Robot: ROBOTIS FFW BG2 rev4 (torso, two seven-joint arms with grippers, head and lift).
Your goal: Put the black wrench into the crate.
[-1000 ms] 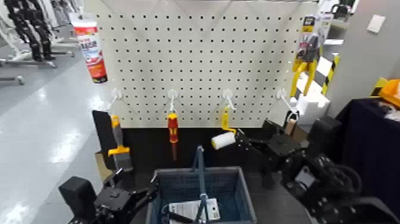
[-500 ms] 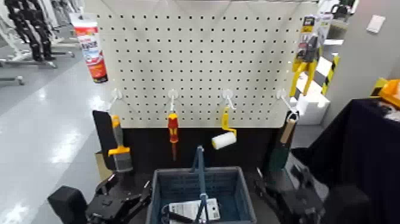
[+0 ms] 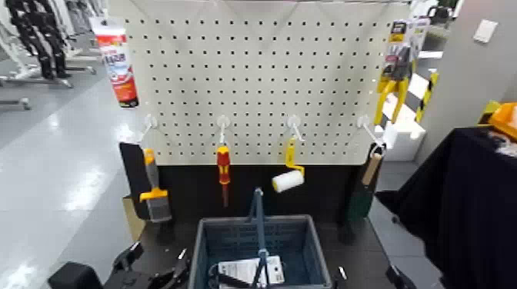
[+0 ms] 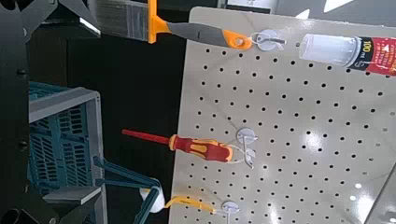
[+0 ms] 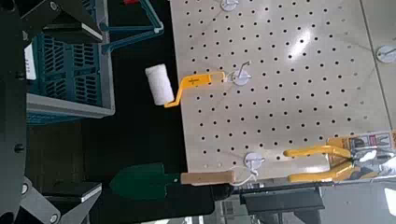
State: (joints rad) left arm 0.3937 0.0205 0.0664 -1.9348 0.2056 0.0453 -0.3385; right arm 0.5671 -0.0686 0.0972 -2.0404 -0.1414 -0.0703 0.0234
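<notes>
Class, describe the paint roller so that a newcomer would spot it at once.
Find the pale pegboard above the crate. Along its lower row of hooks, between the red-yellow screwdriver and the green trowel, hangs the paint roller. Only it has a fluffy white cylinder below a bent yellow handle.

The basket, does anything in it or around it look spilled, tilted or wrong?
Nothing stands out: the basket sits level, with its handle upright, and I see no spill around it.
</notes>
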